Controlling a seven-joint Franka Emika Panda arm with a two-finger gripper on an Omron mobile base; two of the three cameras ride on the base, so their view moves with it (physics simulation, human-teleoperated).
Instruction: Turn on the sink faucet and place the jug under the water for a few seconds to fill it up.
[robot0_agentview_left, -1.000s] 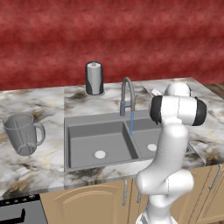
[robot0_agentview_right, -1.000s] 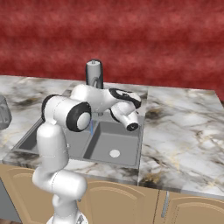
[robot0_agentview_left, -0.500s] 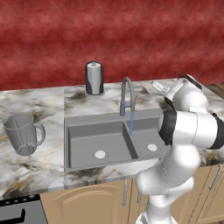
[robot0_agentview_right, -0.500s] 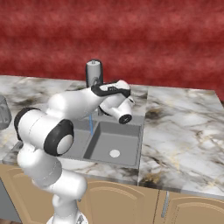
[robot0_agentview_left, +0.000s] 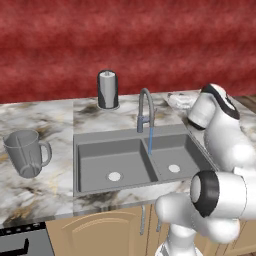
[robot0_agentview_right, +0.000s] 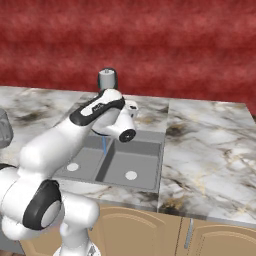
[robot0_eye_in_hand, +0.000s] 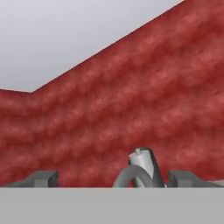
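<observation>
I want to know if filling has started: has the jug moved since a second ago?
No. The jug sits on the counter left of the sink, same spot as before.

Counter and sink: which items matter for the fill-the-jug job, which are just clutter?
Job:
- sink faucet, with water running
- sink, stream falls near the divider
- jug, on the counter left of the sink, empty-handed so far
- gripper, open

Clutter:
- paper towel holder behind the sink
</observation>
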